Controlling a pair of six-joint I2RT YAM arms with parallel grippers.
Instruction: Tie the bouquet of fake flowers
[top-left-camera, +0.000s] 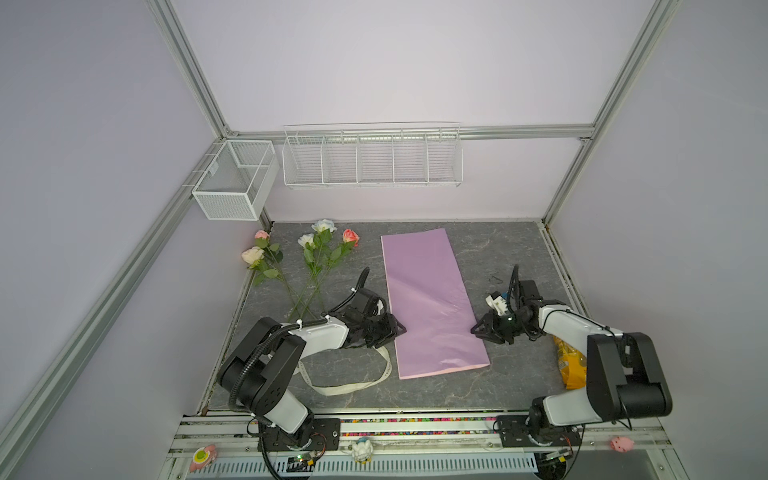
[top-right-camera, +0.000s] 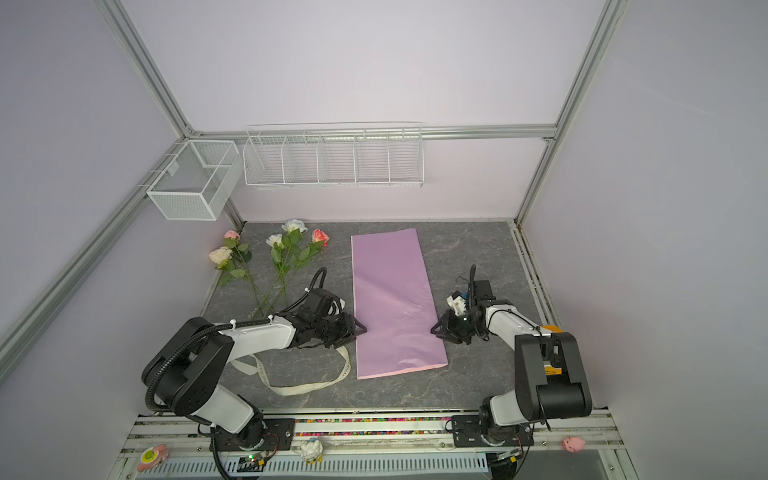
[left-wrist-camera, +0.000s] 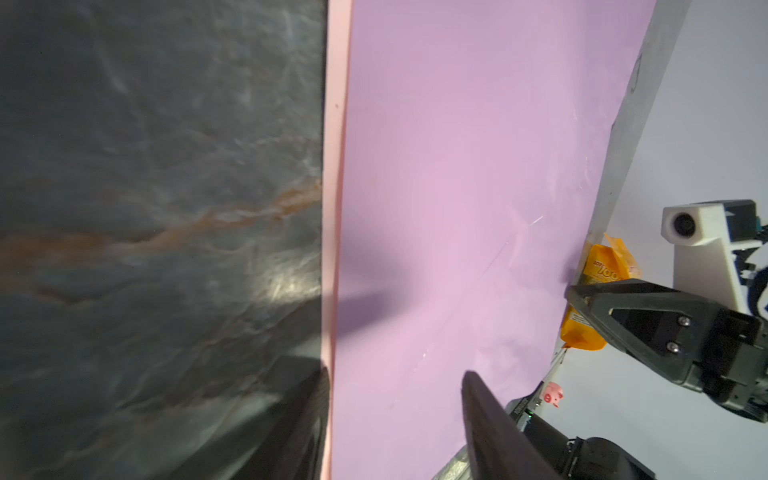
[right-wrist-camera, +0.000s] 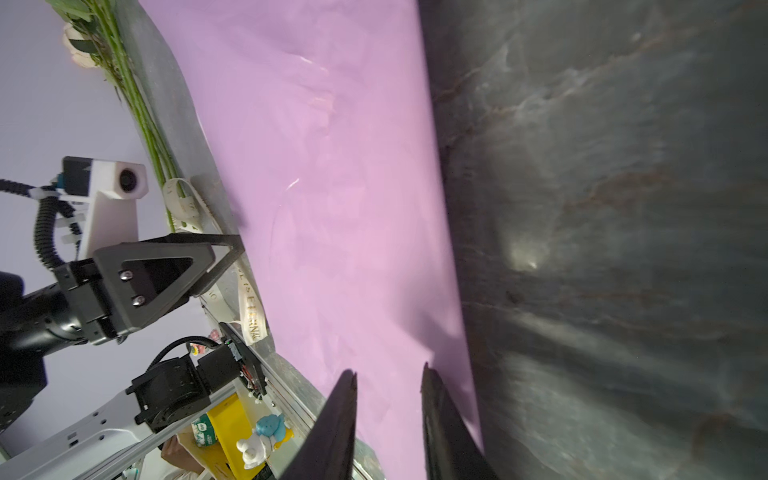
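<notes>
The fake flowers (top-left-camera: 316, 257) (top-right-camera: 286, 257) lie loose at the back left of the dark table, in two crossing groups, not bundled. A lilac paper sheet (top-left-camera: 428, 291) (top-right-camera: 390, 299) with a pink underside lies flat in the middle. My left gripper (top-left-camera: 401, 328) (left-wrist-camera: 395, 374) is open at the sheet's left edge, one finger on the pink rim and the other over the paper (left-wrist-camera: 457, 166). My right gripper (top-left-camera: 476, 330) (right-wrist-camera: 388, 370) is at the right edge, its jaws narrowly apart over the paper (right-wrist-camera: 332, 166). Neither gripper holds anything.
A cream printed ribbon (top-left-camera: 345, 386) (right-wrist-camera: 249, 307) loops on the table at the front left, under the left arm. A yellow bag (top-left-camera: 571, 365) lies at the right edge beneath the right arm. A mesh basket (top-left-camera: 235, 178) hangs on the left wall and a wire rack (top-left-camera: 372, 156) on the back wall.
</notes>
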